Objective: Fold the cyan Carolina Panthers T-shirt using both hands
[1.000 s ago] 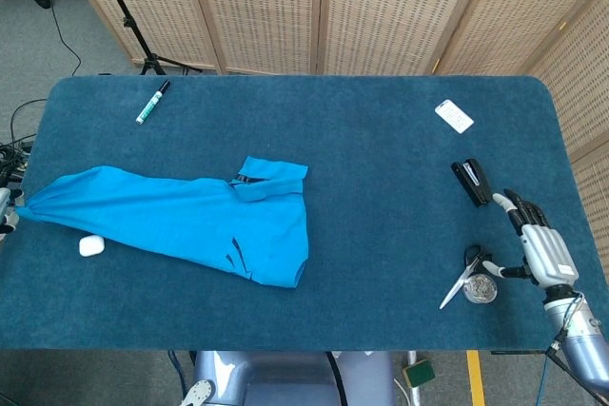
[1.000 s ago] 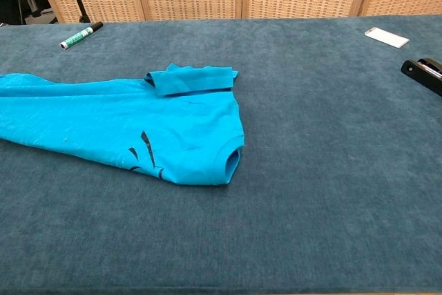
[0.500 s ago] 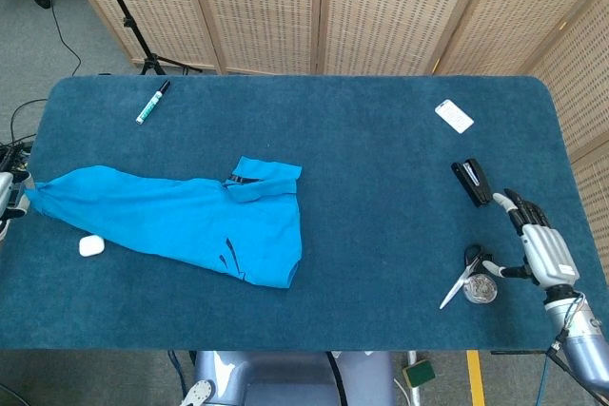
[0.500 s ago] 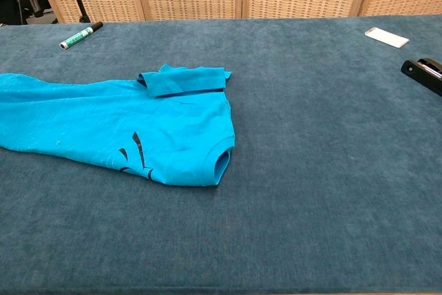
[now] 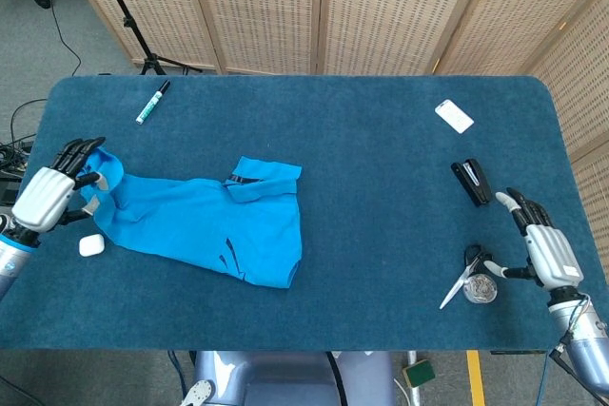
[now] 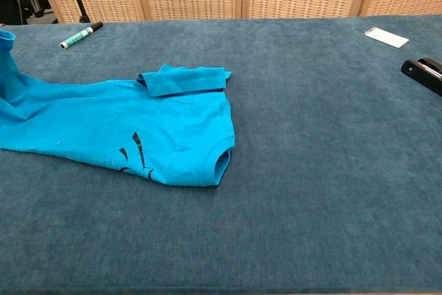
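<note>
Cyan T-shirt (image 5: 205,221) lay bunched, half-folded, black print showing, near table's (image 5: 381,235) left front. I had left hand (image 5: 52,195) gripping lifted hem end, presumably for folding over. Right hand (image 5: 544,249) far from T-shirt, fingers spread, held nothing, beside scissors (image 5: 459,280). White earbud case (image 5: 90,245) just beside T-shirt.

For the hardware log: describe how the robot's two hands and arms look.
Both hands, left hand and right hand, have silver-white backs and dark fingers, with pale tips on thumb and index finger. The right wrist continues into a silver-grey cylindrical forearm with a thin cable beside it. Only the black wrist and part of the forearm of the left arm show, the forearm pale with a blue band.
</note>
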